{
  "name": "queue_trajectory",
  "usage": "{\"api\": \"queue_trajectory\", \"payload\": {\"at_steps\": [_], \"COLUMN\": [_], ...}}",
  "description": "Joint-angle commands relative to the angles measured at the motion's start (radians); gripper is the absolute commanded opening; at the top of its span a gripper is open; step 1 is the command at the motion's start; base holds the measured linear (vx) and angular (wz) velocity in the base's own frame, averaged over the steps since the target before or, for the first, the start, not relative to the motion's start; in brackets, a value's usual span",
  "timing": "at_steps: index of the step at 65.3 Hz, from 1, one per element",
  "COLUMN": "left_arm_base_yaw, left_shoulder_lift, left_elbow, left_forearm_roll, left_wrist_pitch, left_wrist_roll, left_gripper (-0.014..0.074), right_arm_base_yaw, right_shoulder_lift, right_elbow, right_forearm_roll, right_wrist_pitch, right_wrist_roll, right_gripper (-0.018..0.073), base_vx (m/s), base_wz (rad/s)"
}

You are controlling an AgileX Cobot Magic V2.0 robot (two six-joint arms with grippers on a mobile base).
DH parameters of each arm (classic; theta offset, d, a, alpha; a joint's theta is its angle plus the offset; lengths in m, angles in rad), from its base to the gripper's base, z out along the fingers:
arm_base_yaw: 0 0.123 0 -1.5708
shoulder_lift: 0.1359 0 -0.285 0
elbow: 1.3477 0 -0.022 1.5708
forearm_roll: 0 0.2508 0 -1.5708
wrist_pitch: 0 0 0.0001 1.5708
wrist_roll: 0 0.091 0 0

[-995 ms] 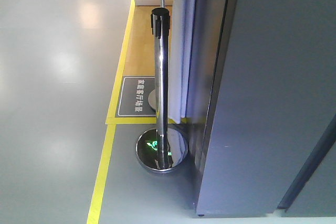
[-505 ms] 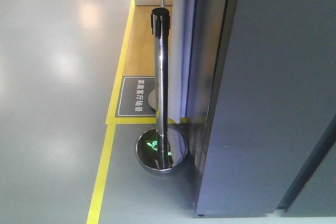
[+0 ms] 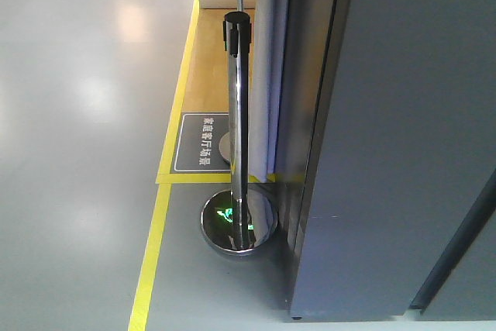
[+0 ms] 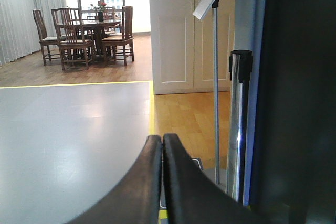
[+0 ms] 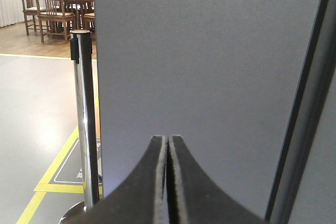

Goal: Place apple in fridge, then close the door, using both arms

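Glossy grey floor (image 3: pixel 77 153) with soft window glare, bordered by yellow tape lines (image 3: pixel 151 253). Beyond the tape, light wooden flooring (image 4: pixel 184 116). Chrome stanchion post with black cap (image 3: pixel 237 114) upright on round mirrored base (image 3: pixel 239 224), just beside dark grey floor sign with white characters (image 3: pixel 200 142). Cream panelled double doors (image 4: pixel 181 30) at back. Dark wooden dining table with chairs (image 4: pixel 86 38) before bright windows; white curtains (image 4: pixel 21 14) far left.

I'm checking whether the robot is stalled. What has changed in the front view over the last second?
Nothing visibly changed: the chrome stanchion post, the floor sign and the dark grey fridge sit exactly as before.
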Motion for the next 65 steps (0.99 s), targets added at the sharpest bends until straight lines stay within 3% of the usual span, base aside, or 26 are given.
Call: {"api": "queue_trajectory", "payload": {"at_steps": [1, 65], "left_arm_base_yaw": [0.002, 0.002], "left_shoulder_lift": [-0.015, -0.015], "left_elbow": [0.027, 0.027], "left_forearm_roll": [-0.008, -0.008], "left_wrist_pitch": [-0.069, -0.069], "left_wrist_roll": [-0.002, -0.002], "left_gripper": [-0.0006, -0.0006], "right_arm_base_yaw": [-0.003, -0.003], "right_shoulder_lift": [-0.012, -0.011], "right_elbow": [0.002, 0.001], "right_forearm_roll": [0.012, 0.023], "right_wrist_pitch": [-0.087, -0.082], "right_wrist_roll": [0.006, 0.005], "right_gripper": [-0.0002, -0.0002], "base_vx": [0.00, 0.00], "base_wz": [0.00, 0.00]}}
